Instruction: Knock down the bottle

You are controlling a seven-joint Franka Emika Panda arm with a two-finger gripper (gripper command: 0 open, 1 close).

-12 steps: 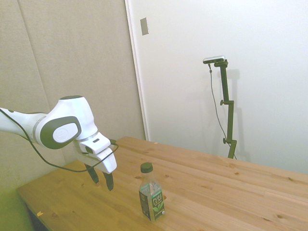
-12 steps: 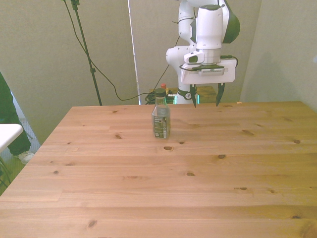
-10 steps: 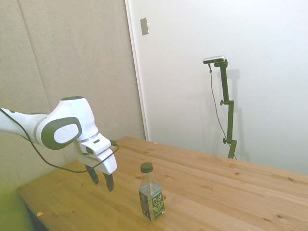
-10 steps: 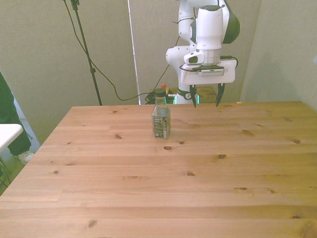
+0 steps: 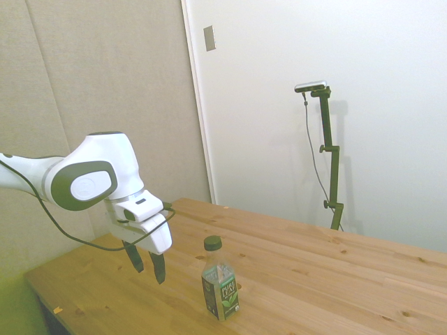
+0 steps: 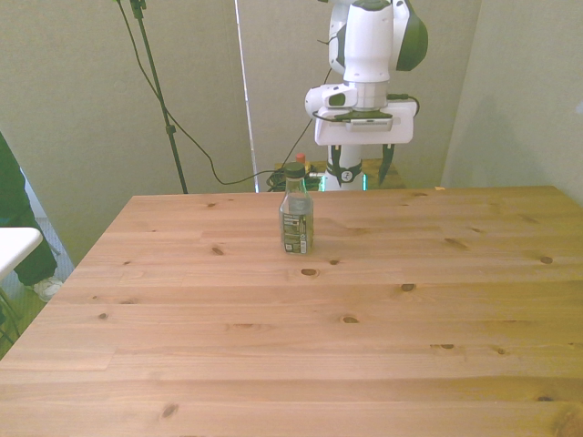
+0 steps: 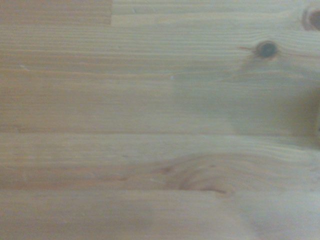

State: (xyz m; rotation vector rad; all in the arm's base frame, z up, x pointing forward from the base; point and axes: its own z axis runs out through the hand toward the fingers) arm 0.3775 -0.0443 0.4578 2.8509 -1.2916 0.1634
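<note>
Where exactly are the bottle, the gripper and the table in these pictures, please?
bottle (image 5: 221, 296): side view, on its green label.
gripper (image 5: 147, 265): side view, midway between the open fingertips.
table (image 6: 364, 364): front view, on bare wood.

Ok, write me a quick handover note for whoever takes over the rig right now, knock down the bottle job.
Gripper: open, empty, fingers pointing down, hanging above the table near its far edge, on the front view's right of the bottle and behind it. Not touching anything.
Bottle: standing upright on the table, cap on, clear of the gripper in both the side and front views.
Wrist view: mostly bare wood, just a sliver of the bottle at the right edge.
Done: nothing yet; the bottle has not been touched.
Left: bring the gripper level with the bottle, probably near its upper part, and push sideways until it tips over.
</note>
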